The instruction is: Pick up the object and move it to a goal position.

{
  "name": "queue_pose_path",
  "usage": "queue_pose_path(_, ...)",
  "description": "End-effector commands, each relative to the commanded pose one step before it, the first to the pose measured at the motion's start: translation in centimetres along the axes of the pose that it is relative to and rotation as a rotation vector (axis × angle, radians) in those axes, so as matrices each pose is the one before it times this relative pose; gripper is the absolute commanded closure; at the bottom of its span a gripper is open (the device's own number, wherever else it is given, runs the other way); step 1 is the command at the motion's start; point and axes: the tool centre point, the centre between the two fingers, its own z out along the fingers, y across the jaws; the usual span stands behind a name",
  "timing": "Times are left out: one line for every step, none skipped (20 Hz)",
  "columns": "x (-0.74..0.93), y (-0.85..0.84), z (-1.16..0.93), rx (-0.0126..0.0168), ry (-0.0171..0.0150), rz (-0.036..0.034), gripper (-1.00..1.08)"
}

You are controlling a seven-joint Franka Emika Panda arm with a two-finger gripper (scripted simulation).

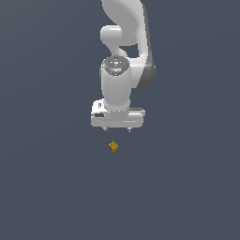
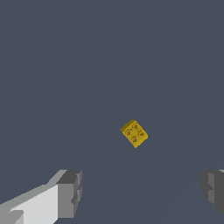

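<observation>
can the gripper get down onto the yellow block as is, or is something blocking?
Probably yes. The gripper hangs open above the yellow block, apart from it. In the wrist view the block sits alone on bare ground, ahead of the gap between the fingers, nothing around it. It lies turned relative to them, so some wrist rotation may help.

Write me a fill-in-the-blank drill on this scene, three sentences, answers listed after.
1. The block on the grey floor is coloured ____.
2. The hand has its fingers spread ____, with nothing between them.
3. In the wrist view, the block's top face shows ____ round studs.

Missing words: yellow; open; four
</observation>
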Motion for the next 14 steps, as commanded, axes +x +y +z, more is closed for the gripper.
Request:
queue_pose_path(0.000,0.001,0.000,0.00000,0.00000,0.00000,-0.92)
queue_pose_path(0.029,0.018,-0.041,-0.00055,0.00114,-0.00088,-0.92)
queue_pose_path(0.088,0.069,-0.106,-0.00149,0.00313,-0.00237,-0.92)
queue_pose_path(0.146,0.108,-0.189,-0.00259,0.00539,-0.00397,-0.92)
queue_pose_path(0.209,0.157,-0.272,-0.00372,0.00768,-0.00541,-0.92)
queue_pose_path(0.262,0.198,-0.348,-0.00471,0.00963,-0.00626,-0.92)
queue_pose_path(0.244,0.183,-0.334,-0.00442,0.00896,-0.00511,-0.92)
queue_pose_path(0.209,0.155,-0.298,-0.00379,0.00769,-0.00357,-0.92)
queue_pose_path(0.173,0.126,-0.257,-0.00310,0.00634,-0.00201,-0.92)
queue_pose_path(0.133,0.092,-0.212,-0.00234,0.00489,-0.00044,-0.92)
queue_pose_path(0.083,0.052,-0.160,-0.00146,0.00322,0.00113,-0.92)
queue_pose_path(0.019,0.006,-0.050,-0.00022,0.00067,0.00168,-0.92)
queue_pose_path(-0.019,-0.019,0.024,0.00036,-0.00071,0.00057,-0.92)
queue_pose_path(-0.030,-0.016,0.058,0.00048,-0.00111,-0.00067,-0.92)
